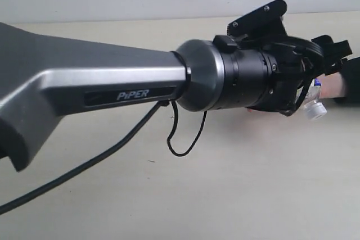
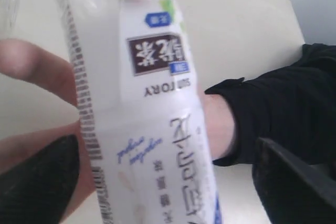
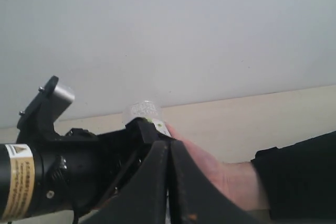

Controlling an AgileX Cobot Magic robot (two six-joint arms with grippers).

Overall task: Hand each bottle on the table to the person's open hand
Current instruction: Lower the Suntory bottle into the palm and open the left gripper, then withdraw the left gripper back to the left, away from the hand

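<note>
One bottle (image 2: pixel 152 129), with a white-blue label, lies between the fingers of my left gripper (image 2: pixel 167 141). The jaws stand wide, with a gap between the bottle and one finger. Directly behind the bottle is the person's open hand (image 2: pixel 37 69), with a black sleeve (image 2: pixel 283 98) at its wrist. In the exterior view my left gripper (image 1: pixel 323 68) reaches to the far right, and the bottle's (image 1: pixel 315 107) white cap end shows below it, against the hand (image 1: pixel 336 87). My right gripper (image 3: pixel 169 182) is shut and empty, and looks at the hand (image 3: pixel 210 166) from beside it. Part of another bottle is in view at the top left edge of the left wrist view.
The long grey left arm (image 1: pixel 101 88) spans the exterior view over the cream table (image 1: pixel 225 195), its black cable (image 1: pixel 84 164) hanging low. A pale wall (image 3: pixel 184 35) rises behind the table's far edge.
</note>
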